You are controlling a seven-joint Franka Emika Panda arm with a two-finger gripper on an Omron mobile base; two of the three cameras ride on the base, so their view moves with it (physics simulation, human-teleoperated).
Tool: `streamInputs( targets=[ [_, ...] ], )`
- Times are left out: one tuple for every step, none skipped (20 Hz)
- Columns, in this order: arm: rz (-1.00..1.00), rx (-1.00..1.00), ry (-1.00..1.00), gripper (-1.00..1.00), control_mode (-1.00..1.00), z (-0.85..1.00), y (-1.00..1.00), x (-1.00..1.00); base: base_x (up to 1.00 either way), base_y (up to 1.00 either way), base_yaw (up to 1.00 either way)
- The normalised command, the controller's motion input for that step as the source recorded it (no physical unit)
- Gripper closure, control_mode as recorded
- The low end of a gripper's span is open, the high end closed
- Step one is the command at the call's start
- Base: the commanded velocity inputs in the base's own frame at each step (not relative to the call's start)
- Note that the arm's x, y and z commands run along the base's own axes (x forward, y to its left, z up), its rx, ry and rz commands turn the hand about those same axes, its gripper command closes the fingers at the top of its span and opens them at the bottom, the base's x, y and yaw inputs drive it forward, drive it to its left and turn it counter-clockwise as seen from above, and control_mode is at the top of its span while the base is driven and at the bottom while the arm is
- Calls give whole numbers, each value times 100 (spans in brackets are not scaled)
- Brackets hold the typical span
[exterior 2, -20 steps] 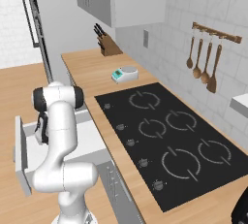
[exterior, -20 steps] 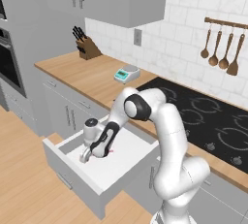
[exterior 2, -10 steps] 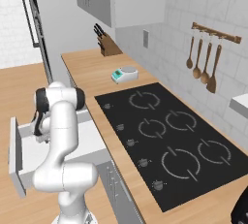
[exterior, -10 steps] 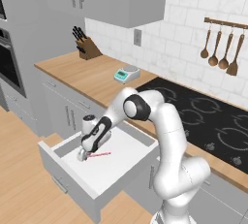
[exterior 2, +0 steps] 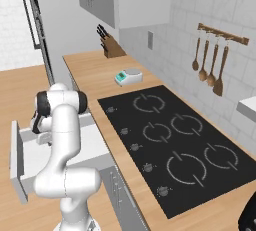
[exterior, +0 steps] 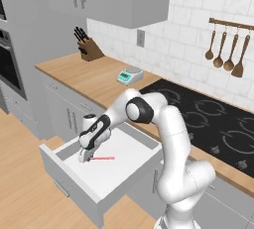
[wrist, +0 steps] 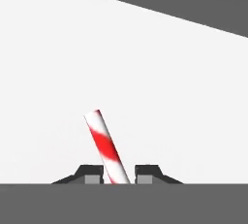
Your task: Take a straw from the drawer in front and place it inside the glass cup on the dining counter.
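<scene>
In the hand view, the gripper (wrist: 119,174) sits low over the white floor of the drawer (wrist: 145,87), its two dark fingertips set a little apart with the straw (wrist: 105,146) running up between them. The jaws stand just wide enough to straddle the straw, which suggests the hand is lined up to close across its thin body; whether the pads already press on it cannot be told from these pictures.

From the left base view, the gripper (exterior: 84,156) reaches down into the open drawer (exterior: 69,171), which is pulled well out from under the worktop so that the arm can come at it from above. The straw (exterior: 102,158) lies flat on the drawer's white inside, one end at the fingertips and the rest stretching away toward the cabinet side. It lies flat, so the hand has to approach steeply from above.

In the right base view the arm's elbow hides part of the hand, and the drawer (exterior 2: 17,160) shows to the left of the robot's body.

Farther back on the wooden worktop (exterior: 94,77) stand a small kitchen scale (exterior: 130,76) and a knife block (exterior: 88,49), beside the black cooktop (exterior: 208,119); utensils (exterior: 225,52) hang on the tiled wall. The grasp seems the step in hand; carrying the straw to the cup is not yet begun.
</scene>
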Motion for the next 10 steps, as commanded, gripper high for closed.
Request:
streamInputs(
  targets=[
    [0,0,-21,100,-100,26,-7,-62,0,0,0],
    [0,0,-26,100,-100,46,-10,-74,0,0,0],
    [0,0,-30,100,-100,55,-16,-83,0,0,0],
    [0,0,-30,100,-100,66,-22,-89,0,0,0],
    [0,2,-30,100,-100,78,-29,-89,0,0,0],
    [0,2,-27,100,-100,90,-26,-76,0,0,0],
    [0,2,-23,100,-100,100,-27,-66,0,0,0],
    [0,3,-19,100,-100,100,-31,-63,0,0,0],
    [0,3,-15,100,-100,100,-34,-61,0,0,0],
    [0,2,-15,100,-100,100,-32,-69,0,0,0]
  ],
)
